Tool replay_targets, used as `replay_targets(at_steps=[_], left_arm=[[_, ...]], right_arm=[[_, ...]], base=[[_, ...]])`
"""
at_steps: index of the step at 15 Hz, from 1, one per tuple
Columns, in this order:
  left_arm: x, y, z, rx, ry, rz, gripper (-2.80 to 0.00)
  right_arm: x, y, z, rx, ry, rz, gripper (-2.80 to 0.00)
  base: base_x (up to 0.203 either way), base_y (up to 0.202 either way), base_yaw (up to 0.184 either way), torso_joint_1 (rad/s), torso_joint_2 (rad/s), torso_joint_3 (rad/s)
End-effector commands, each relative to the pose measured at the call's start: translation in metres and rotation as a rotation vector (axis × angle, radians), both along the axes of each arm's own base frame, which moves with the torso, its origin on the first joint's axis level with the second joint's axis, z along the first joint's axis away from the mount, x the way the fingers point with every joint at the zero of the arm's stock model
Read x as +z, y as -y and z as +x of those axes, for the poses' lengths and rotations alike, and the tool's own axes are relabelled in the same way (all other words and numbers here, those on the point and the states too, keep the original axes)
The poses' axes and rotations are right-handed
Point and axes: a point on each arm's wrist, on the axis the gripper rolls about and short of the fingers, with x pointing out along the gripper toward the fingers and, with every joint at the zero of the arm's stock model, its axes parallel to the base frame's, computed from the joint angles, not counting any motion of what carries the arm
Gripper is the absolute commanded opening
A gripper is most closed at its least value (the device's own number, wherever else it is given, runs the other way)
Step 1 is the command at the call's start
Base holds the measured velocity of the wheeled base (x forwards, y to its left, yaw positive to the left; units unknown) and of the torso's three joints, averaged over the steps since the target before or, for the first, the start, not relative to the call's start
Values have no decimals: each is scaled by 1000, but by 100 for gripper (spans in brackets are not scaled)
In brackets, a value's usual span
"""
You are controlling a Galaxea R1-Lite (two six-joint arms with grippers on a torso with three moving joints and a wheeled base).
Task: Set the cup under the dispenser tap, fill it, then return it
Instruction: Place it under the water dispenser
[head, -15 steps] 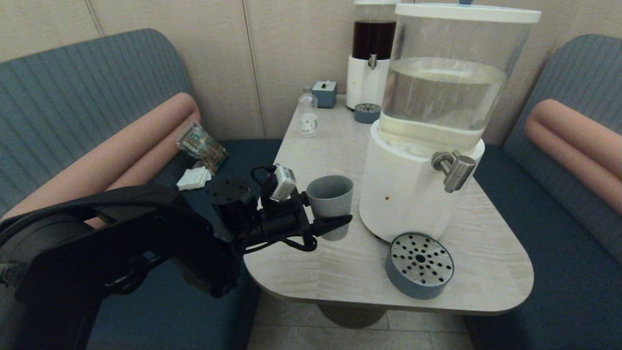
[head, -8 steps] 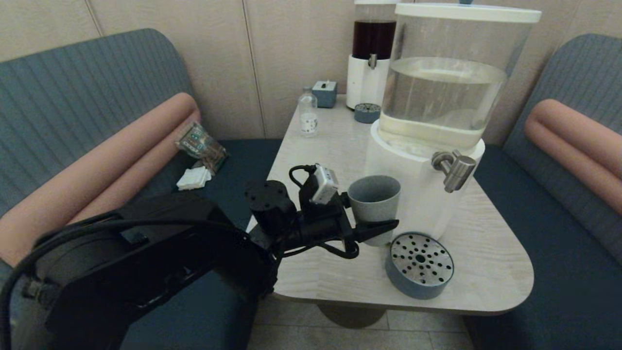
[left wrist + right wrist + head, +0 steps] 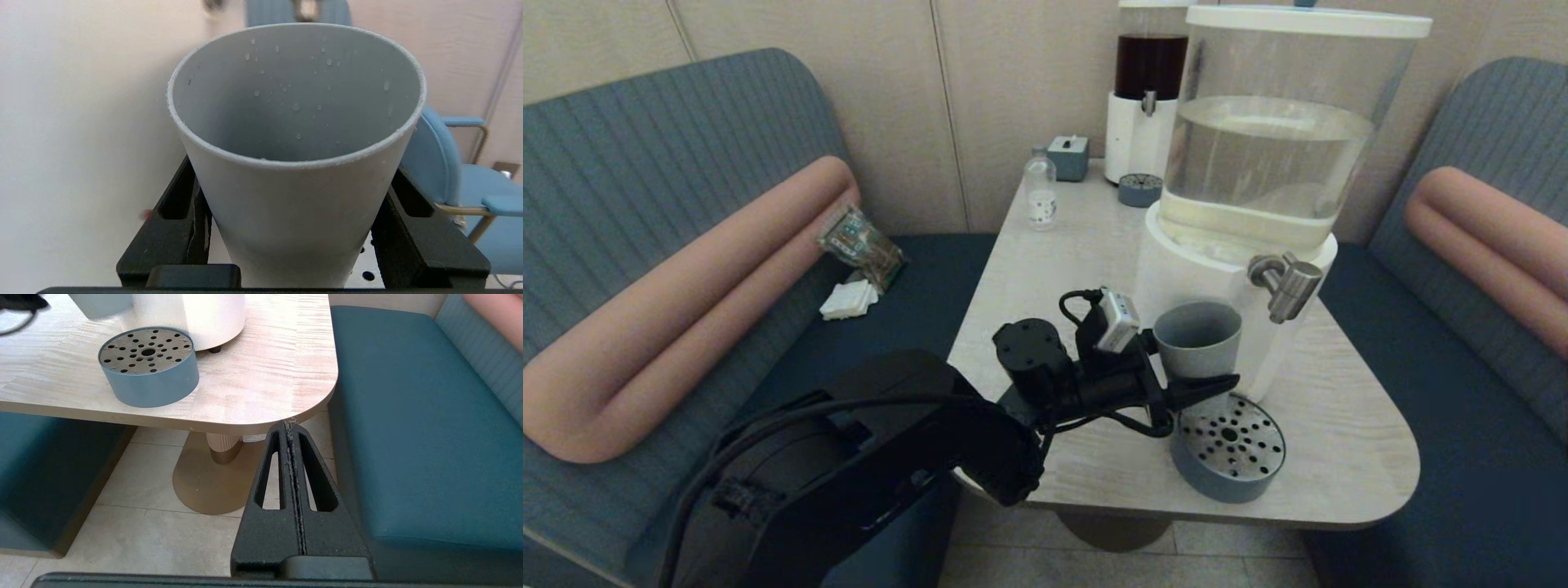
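Note:
The grey-blue cup (image 3: pixel 1196 339) is held upright above the table, my left gripper (image 3: pixel 1205 384) shut on its lower wall. It hangs over the left edge of the round perforated drip tray (image 3: pixel 1229 445), close against the white base of the water dispenser (image 3: pixel 1201 278). The brushed-steel tap (image 3: pixel 1286 286) sticks out to the right of the cup, slightly higher than its rim. In the left wrist view the cup (image 3: pixel 296 163) fills the picture, droplets on its inner wall, a black finger (image 3: pixel 175 228) on each side. My right gripper (image 3: pixel 291 428) is shut and parked below the table's near right corner.
A dark-liquid dispenser (image 3: pixel 1147 90) with its own small drip tray (image 3: pixel 1139 189), a clear bottle (image 3: pixel 1041 189) and a small blue box (image 3: pixel 1068 157) stand at the table's back. Blue benches with pink bolsters flank the table (image 3: pixel 1339 425). A snack packet (image 3: pixel 862 245) and napkins (image 3: pixel 848 300) lie on the left bench.
My left arm has carried the cup to the right along the dispenser's base, from the table's left side to the edge of the drip tray. The right arm has not moved.

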Motion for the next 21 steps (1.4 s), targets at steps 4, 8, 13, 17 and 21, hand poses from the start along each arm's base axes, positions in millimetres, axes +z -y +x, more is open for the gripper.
replay_targets(at_steps=[4, 8, 13, 17, 21], left_arm=[[-20, 25, 3, -19, 8, -28, -280], [-34, 31, 4, -21, -6, -22, -280], [-36, 33, 2, -19, -13, -21, -280], [-39, 36, -2, -27, -21, -13, -280], [-39, 40, -6, -37, -22, -14, 0]], right_arm=[[0, 0, 0, 0, 0, 0, -280], [0, 0, 0, 0, 0, 0, -280], [0, 0, 0, 0, 0, 0, -280], [0, 0, 0, 0, 0, 0, -280], [0, 0, 0, 0, 0, 0, -280]], base=[[0, 0, 0, 0, 0, 0], [0, 0, 0, 0, 0, 0], [0, 0, 0, 0, 0, 0], [0, 0, 0, 0, 0, 0], [0, 0, 0, 0, 0, 0]])
